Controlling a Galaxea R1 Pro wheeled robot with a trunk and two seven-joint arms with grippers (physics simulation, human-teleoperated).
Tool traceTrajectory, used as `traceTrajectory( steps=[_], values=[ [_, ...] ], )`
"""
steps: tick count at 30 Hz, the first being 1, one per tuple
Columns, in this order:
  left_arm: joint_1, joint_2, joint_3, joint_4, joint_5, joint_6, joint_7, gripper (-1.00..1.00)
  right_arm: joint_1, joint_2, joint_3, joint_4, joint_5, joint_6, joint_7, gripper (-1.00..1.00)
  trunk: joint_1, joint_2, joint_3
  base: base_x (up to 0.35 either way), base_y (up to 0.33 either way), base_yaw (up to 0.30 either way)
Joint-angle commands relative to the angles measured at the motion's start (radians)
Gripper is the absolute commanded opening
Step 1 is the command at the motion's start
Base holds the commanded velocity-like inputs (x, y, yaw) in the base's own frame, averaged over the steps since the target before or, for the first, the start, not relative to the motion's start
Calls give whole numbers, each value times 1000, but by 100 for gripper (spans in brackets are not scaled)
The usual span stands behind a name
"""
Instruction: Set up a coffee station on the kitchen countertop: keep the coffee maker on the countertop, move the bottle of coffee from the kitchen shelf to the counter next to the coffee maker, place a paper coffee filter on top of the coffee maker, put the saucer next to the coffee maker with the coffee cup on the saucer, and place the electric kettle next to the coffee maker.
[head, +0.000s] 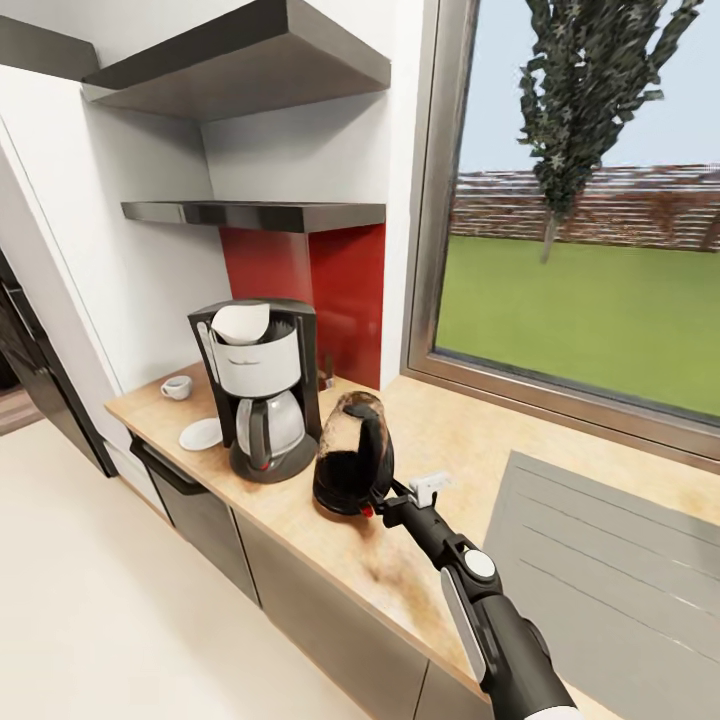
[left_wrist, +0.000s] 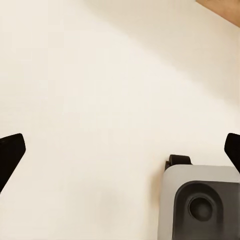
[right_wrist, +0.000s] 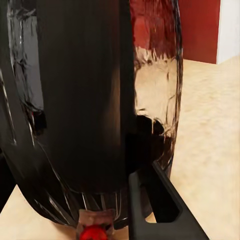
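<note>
Standing just beside the coffee maker (head: 262, 390), the electric kettle (head: 350, 455) is gripped by right jaws; left jaws spread.

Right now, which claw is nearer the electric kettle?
Right. The right claw is at the handle of the electric kettle on the countertop. The left claw hangs open over pale floor, away from it.

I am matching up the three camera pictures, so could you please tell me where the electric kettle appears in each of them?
Head view: the electric kettle stands at centre on the countertop, beside the coffee maker, at the right gripper.
Left wrist view: not in it.
Right wrist view: the kettle is seen close up.
Shared landmark: the red backsplash.
</note>
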Motion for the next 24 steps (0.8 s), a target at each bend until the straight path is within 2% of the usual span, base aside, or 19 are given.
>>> traceTrajectory(
  steps=[1,8,24],
  values=[
    [-1,1,-9,0,8,-3,4,100,0,0,-2,15,9,2,3,-100,1,-1,-2,7,4,0],
    [0,1,-9,0,10,-3,4,100,0,0,-2,18,9,-1,3,-100,1,-1,-2,49,89,0],
    [1,2,-8,0,10,-4,4,100,-1,0,-2,19,9,-1,3,-100,1,-1,-2,2,4,0]
  ],
)
